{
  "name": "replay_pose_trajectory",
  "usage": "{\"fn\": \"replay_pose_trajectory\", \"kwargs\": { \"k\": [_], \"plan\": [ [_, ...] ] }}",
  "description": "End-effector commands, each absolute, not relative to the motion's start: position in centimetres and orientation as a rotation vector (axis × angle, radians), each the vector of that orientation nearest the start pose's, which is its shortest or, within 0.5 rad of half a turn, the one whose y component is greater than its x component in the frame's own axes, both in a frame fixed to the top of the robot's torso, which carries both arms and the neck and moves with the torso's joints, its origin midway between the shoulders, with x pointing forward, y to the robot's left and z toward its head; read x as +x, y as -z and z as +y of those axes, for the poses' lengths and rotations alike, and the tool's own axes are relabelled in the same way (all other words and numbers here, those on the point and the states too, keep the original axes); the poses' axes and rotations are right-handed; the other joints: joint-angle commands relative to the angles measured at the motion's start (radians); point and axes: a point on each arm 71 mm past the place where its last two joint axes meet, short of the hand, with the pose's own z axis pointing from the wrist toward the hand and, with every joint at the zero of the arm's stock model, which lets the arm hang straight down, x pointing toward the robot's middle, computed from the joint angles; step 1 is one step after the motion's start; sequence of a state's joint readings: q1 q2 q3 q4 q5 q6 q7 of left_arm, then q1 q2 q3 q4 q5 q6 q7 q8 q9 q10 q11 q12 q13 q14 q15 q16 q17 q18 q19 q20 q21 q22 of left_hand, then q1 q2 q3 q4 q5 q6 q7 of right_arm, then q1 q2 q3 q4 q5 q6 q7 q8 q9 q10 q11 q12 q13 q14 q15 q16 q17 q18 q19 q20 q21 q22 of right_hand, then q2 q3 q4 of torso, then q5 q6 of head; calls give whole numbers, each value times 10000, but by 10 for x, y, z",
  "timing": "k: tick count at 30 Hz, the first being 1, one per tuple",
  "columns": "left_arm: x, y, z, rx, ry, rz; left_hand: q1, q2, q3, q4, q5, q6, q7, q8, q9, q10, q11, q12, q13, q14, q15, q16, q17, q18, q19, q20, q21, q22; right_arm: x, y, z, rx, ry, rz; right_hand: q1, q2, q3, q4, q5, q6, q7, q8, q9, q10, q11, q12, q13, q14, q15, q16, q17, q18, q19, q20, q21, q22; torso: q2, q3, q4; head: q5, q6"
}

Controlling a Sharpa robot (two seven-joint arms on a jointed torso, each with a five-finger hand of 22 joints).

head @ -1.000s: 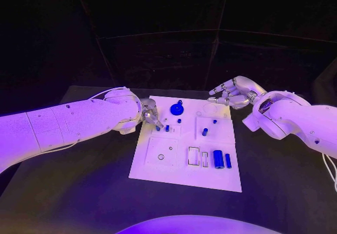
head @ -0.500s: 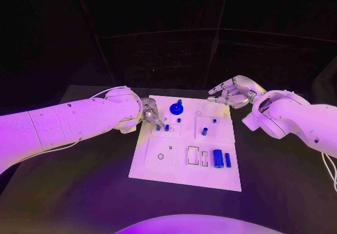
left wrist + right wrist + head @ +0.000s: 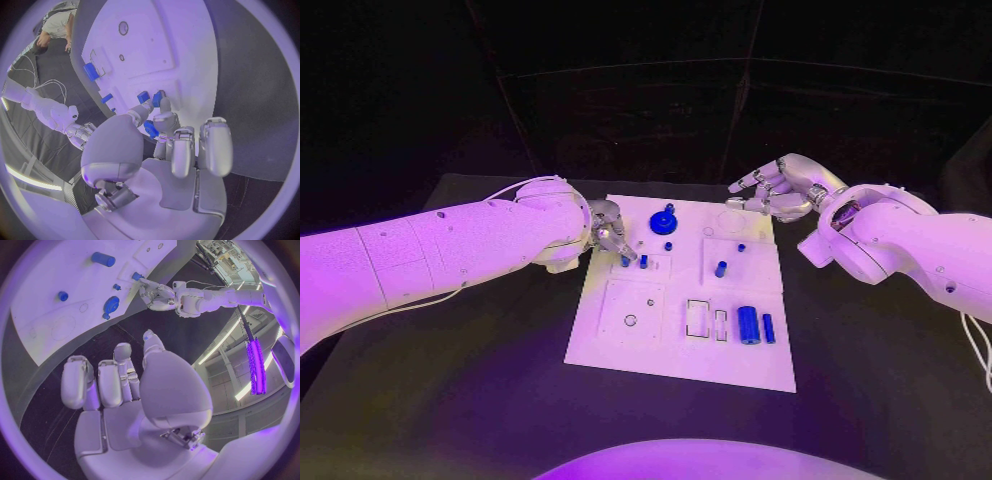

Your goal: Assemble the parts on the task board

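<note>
Now the white task board [image 3: 678, 345] lies in the middle of the black desk [image 3: 473, 400], with blue parts spread over it. At its far end sits a round blue knob-like part [image 3: 664, 224]; a small blue peg [image 3: 721, 269] stands near the right edge, and 2 longer blue cylinders [image 3: 749, 326] lie side by side toward the near right. The left hand [image 3: 607, 236] is over the board's far left edge, its fingertips lowered onto a pair of small blue pegs [image 3: 635, 262]. From the left wrist view a small blue part [image 3: 150, 129] sits between the thumb and a fingertip [image 3: 165, 106], apparently pinched, with the other fingers [image 3: 214, 145] curled beside it. The right hand [image 3: 783, 190] hovers beyond the board's far right corner, above the desk and clear of the parts; in the right wrist view its fingers [image 3: 103, 382] are loosely bent with nothing in them.
</note>
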State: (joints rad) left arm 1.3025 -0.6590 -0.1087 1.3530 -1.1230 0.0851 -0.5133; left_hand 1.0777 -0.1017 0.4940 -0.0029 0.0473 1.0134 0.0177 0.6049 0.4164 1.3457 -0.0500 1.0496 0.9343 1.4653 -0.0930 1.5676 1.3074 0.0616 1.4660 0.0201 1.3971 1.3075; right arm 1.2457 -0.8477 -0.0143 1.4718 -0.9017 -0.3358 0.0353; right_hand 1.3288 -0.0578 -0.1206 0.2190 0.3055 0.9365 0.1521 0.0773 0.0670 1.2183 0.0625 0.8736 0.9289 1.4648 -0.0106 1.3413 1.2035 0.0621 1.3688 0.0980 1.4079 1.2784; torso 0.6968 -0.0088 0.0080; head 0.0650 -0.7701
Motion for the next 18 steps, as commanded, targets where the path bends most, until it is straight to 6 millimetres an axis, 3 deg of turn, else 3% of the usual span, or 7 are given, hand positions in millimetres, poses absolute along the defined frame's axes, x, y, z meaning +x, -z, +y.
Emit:
{"fn": "replay_pose_trajectory", "kwargs": {
  "k": [1,10,18],
  "plan": [
    [515,210,176,-946,3396,22555,117,4,47,-153,79,71,-40,54,6,63,-26,78,27,1055,-100,32,2634,-129,301,-110,59,624,507,154,-219,3239,-9650,16462,-12,122,-58,0,54,-13,-14,13,15,-71,1,-32,-10,304,-20,-45,-9,77,-70,9,-28,-10,-2,0,0,4,-5],
    [515,210,176,-1055,3420,22418,448,-111,538,-600,834,83,-65,25,-53,142,-56,107,99,1055,-126,32,2634,-145,331,-146,99,698,507,154,-219,3232,-9661,16454,-20,129,-77,8,57,-11,-13,15,15,-68,1,-25,-9,305,-20,-48,-7,79,-75,9,-36,-21,-1,2,0,16,-9],
    [516,208,176,-1092,3417,22220,664,-109,1017,-886,1097,76,-26,41,-62,233,-39,96,110,1055,-114,32,2634,-165,365,-141,162,789,507,154,-218,3230,-9664,16447,-20,129,-77,8,57,-11,-13,15,15,-68,1,-25,-9,305,-20,-48,-7,79,-75,9,-36,-21,5,1,-5,21,-17]
  ]
}}
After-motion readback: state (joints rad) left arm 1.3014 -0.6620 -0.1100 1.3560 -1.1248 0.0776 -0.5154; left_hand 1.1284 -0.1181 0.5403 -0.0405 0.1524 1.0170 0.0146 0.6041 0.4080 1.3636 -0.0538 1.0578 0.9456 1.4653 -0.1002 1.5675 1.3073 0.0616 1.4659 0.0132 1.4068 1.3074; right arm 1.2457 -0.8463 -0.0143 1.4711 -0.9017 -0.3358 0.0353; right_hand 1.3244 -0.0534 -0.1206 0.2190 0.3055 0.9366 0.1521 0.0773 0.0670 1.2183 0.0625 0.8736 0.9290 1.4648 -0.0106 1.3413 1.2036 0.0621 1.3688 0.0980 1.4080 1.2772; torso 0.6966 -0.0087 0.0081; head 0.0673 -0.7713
